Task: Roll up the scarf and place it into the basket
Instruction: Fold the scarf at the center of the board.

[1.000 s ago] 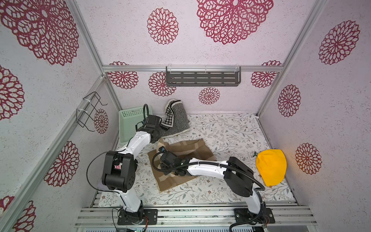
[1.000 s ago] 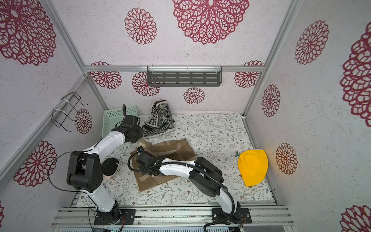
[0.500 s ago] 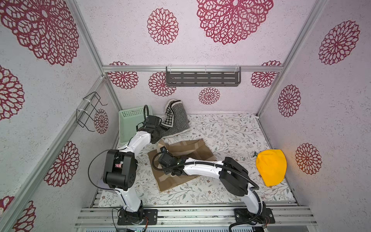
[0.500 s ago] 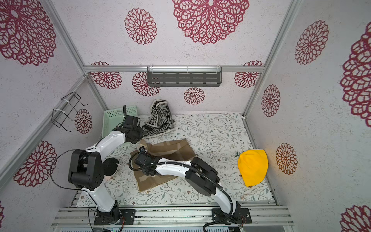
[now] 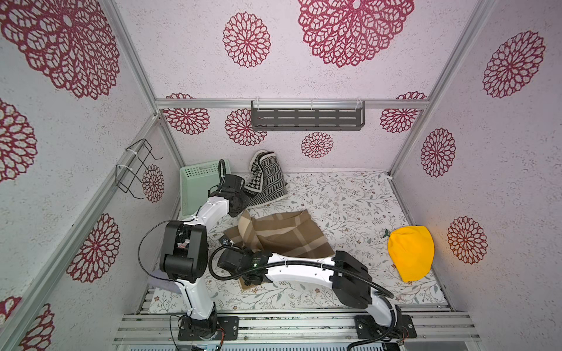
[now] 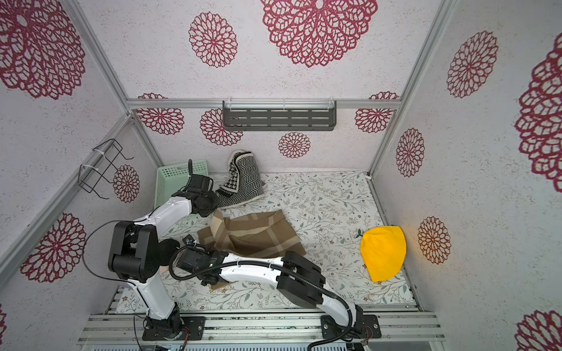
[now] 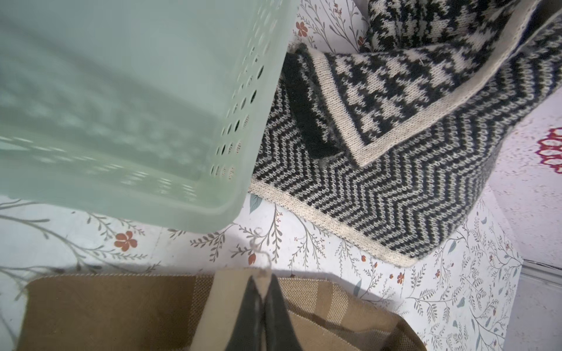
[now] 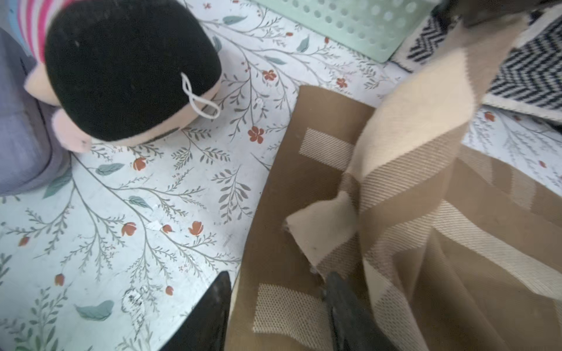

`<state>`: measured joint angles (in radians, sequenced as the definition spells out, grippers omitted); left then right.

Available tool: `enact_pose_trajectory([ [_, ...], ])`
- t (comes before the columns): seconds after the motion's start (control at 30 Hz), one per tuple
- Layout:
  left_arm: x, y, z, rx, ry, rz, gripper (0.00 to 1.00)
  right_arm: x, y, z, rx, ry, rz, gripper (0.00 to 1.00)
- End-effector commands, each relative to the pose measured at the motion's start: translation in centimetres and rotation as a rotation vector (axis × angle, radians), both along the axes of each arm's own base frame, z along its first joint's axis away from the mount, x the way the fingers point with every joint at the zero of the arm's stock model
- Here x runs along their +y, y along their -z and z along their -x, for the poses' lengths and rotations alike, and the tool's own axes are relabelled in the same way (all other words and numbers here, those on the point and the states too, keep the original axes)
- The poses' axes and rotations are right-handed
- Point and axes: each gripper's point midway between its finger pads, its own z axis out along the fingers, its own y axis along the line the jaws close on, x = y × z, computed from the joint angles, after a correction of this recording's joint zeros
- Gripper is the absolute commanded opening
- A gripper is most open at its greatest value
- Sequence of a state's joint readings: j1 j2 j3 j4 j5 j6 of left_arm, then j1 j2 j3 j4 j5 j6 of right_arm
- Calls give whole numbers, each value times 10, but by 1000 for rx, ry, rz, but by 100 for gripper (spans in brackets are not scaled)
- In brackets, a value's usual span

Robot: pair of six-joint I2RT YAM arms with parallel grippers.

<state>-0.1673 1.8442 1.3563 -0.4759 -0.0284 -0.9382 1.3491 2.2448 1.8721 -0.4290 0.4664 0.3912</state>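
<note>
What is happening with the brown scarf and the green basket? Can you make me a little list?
scarf: brown checked, mostly lying flat, not rolled yet
left gripper: shut on a pale corner of the scarf, holding it up
right gripper: open, over the scarf's edge
basket: mint green, back left corner, scarf not in it yet
other things: black-and-white knit beside the basket; yellow hat by the right wall

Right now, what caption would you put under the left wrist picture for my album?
Left gripper pinching the brown plaid scarf edge near the mint basket and a zigzag knit.
</note>
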Motion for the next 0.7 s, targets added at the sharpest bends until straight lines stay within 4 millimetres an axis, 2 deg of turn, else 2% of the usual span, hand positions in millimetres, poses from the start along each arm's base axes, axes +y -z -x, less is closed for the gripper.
enact_pose_trajectory([
  [0.0,-2,-1,-7,-21,14,23,0,-2,13,-20,-14,5,68,53],
  [0.2,-2,-1,-6,-18,18,20,0,1,31,-37,2,49,79,54],
  [0.37,-2,0,-4,-14,19,19,0,-1,37,-49,15,77,71,55],
  [0.67,-3,3,-4,-5,14,26,0,-5,55,-59,44,91,90,53],
])
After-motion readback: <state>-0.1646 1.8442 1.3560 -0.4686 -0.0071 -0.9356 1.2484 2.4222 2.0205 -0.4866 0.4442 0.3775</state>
